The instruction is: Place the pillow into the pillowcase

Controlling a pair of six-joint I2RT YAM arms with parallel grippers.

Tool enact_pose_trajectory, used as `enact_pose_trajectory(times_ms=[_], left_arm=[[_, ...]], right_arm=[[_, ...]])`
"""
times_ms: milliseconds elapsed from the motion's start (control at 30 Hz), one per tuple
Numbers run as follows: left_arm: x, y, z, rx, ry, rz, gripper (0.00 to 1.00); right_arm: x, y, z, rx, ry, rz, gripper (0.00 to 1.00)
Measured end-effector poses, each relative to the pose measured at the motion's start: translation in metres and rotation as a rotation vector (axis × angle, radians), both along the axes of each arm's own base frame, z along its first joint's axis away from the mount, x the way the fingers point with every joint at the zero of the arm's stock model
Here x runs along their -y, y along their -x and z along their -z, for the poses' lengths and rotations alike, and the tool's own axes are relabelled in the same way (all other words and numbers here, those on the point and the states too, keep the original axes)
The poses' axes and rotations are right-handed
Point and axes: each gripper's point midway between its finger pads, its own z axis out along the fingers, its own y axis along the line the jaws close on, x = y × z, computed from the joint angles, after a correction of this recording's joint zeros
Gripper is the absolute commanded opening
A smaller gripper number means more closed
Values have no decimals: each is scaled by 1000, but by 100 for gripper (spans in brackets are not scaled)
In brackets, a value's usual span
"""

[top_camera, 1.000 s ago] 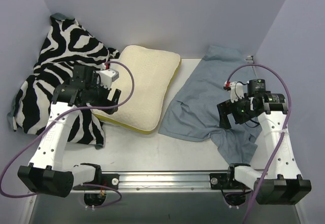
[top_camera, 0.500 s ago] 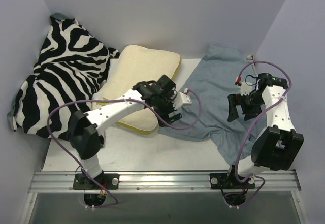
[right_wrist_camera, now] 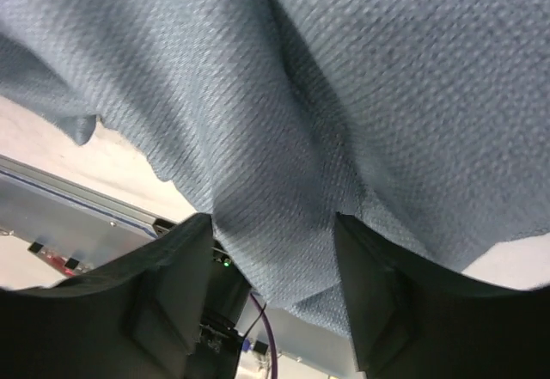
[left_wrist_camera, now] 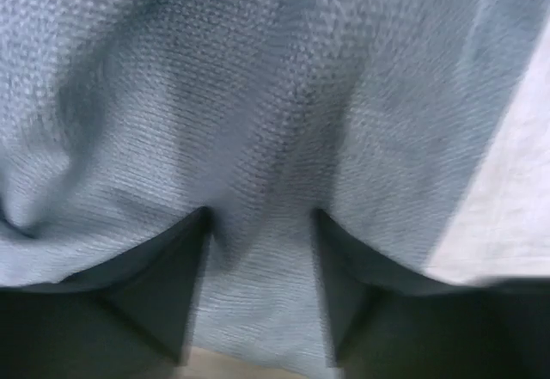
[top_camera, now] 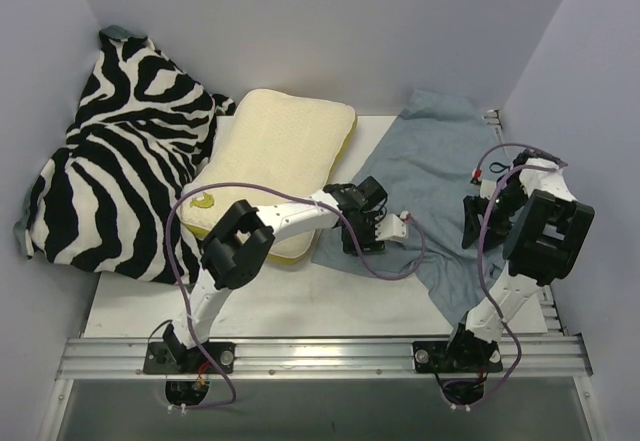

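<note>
1. The table (top_camera: 300,301) has walls on its left, on its right and behind it. A rail (top_camera: 320,353) runs along its near edge.
2. The pillow (top_camera: 280,156) lies on the table, left of the middle and toward the back.
3. A big cloth (top_camera: 120,161) is heaped left of the pillow, touching it and leaning on the left wall.
4. The pillowcase (top_camera: 430,171) lies spread on the right half, with its left edge just beside the pillow.
5. The left gripper (top_camera: 358,239) is on the pillowcase's left edge, near the pillow's front corner, with cloth between its fingers.
6. The right gripper (top_camera: 474,226) is on the right part of the pillowcase, also with cloth between its fingers.
</note>
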Motion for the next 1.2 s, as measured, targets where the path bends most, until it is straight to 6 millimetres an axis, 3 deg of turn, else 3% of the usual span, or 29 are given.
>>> enact_pose_trajectory(times_ms=[133,200,333,433,533,567,667,833,933,1100,1200], left_arm=[[-8,-6,8,53,-19,87,33],[-18,-3,9,74,-30,145,28],[-67,3,11,66,-111,229,14],[-107,0,11,32,-165,269,20],[-127,2,6,-4,-166,290,41],[-128,4,2,-9,-155,298,51],[-118,11,-15,-9,-113,323,61],[-78,16,-53,3,19,330,63],[-61,18,-66,-5,83,312,63],[-53,20,-64,-27,138,267,67],[-58,27,-53,-40,144,250,68]], right_arm=[[3,3,12,-46,9,-4,45],[6,3,15,-58,21,-5,43],[11,7,19,-68,47,-17,40],[11,21,25,-104,50,-42,40],[7,37,26,-132,31,-82,44],[5,39,23,-125,21,-95,45],[-2,31,6,-30,-2,-104,46],[-21,-17,-49,238,18,-151,46],[-53,-41,-67,347,33,-256,45],[-102,-55,-49,335,31,-408,42],[-109,-63,-23,286,53,-438,40]])
